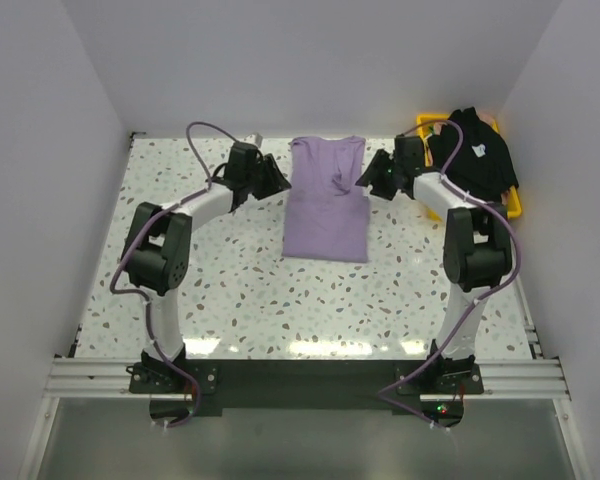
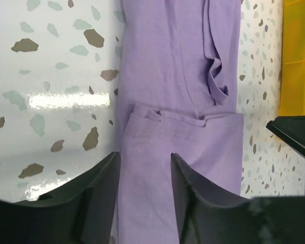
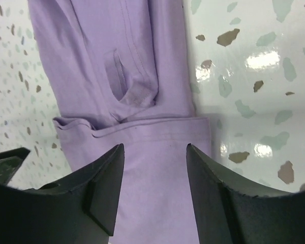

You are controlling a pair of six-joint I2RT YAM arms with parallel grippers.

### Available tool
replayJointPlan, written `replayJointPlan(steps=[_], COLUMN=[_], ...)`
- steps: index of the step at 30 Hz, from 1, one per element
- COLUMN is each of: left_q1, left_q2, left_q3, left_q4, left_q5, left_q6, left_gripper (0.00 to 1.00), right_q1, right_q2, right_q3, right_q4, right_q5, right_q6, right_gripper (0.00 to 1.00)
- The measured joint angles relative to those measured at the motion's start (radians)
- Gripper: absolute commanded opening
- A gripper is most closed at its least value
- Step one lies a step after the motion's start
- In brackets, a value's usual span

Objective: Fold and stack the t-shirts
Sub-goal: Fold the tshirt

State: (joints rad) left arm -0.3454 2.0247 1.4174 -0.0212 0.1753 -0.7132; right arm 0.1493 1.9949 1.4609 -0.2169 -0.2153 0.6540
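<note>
Grippers spread and empty: my left gripper [image 2: 145, 162] and right gripper [image 3: 155, 152] flank the far end of the plain lavender-purple cloth t-shirt [image 1: 327, 200], which lies folded narrow on the speckled white table [image 1: 240, 290]. I judge they are placed to pinch both corners for a crosswise fold.

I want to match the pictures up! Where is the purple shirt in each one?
Top external: the purple shirt lies flat, just above centre.
Left wrist: the purple shirt fills the middle, top to bottom.
Right wrist: the purple shirt fills the left and middle.
Shared landmark: its puckered fold.
</note>
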Motion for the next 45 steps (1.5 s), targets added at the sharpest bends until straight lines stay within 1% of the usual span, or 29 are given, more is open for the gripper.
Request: replayJointPlan(steps=[1, 3, 4, 5, 7, 10, 12, 14, 18, 21, 23, 29, 34, 42, 45], left_q1=[-0.004, -0.020, -0.034, -0.047, -0.072, -0.109, -0.119, -0.119, -0.104, -0.092, -0.086, -0.085, -0.086, -0.087, -0.089], left_q2=[-0.021, -0.045, -0.047, -0.047, -0.042, -0.010, 0.031, 0.072, 0.147, 0.178, 0.178, 0.168, 0.151, 0.121, 0.095], left_q3=[-0.021, -0.043, -0.043, -0.043, -0.043, -0.020, 0.011, 0.040, 0.064, 0.054, 0.044, -0.005, -0.037, -0.063, -0.103], left_q4=[0.006, 0.012, 0.016, 0.023, 0.025, 0.028, 0.029, 0.028, 0.037, 0.052, 0.072, 0.146, 0.169, 0.144, 0.146], left_q5=[0.000, -0.002, -0.003, -0.003, -0.002, 0.001, 0.001, 0.000, 0.004, 0.010, 0.012, 0.013, 0.012, 0.000, -0.003], left_q6=[-0.001, 0.001, 0.001, 0.000, 0.001, 0.002, 0.002, 0.002, -0.006, -0.027, -0.039, -0.080, -0.088, -0.085, -0.085], left_gripper=[0.39, 0.33, 0.26, 0.23, 0.21, 0.21, 0.22, 0.25, 0.25, 0.25, 0.26, 0.30, 0.33, 0.33, 0.33], right_q1=[0.007, 0.034, 0.060, 0.081, 0.142, 0.220, 0.251, 0.261, 0.253, 0.251, 0.255, 0.277, 0.289, 0.312, 0.332], right_q2=[-0.009, -0.030, -0.041, -0.046, -0.048, -0.036, -0.009, 0.036, 0.119, 0.136, 0.135, 0.135, 0.124, 0.121, 0.116], right_q3=[-0.005, -0.015, -0.015, -0.015, -0.014, -0.008, 0.014, 0.057, 0.110, 0.111, 0.111, 0.109, 0.090, 0.086, 0.070], right_q4=[-0.008, -0.030, -0.047, -0.053, -0.064, -0.094, -0.113, -0.134, -0.168, -0.187, -0.189, -0.189, -0.180, -0.193, -0.190], right_q5=[0.016, 0.058, 0.087, 0.102, 0.146, 0.185, 0.205, 0.231, 0.286, 0.315, 0.335, 0.372, 0.388, 0.415, 0.440], right_q6=[-0.007, -0.024, -0.036, -0.043, -0.064, -0.089, -0.101, -0.117, -0.140, -0.151, -0.162, -0.185, -0.192, -0.202, -0.203], right_gripper=[0.55, 0.54, 0.54, 0.54, 0.54, 0.54, 0.54, 0.54, 0.55, 0.58, 0.63, 0.70, 0.72, 0.73, 0.73])
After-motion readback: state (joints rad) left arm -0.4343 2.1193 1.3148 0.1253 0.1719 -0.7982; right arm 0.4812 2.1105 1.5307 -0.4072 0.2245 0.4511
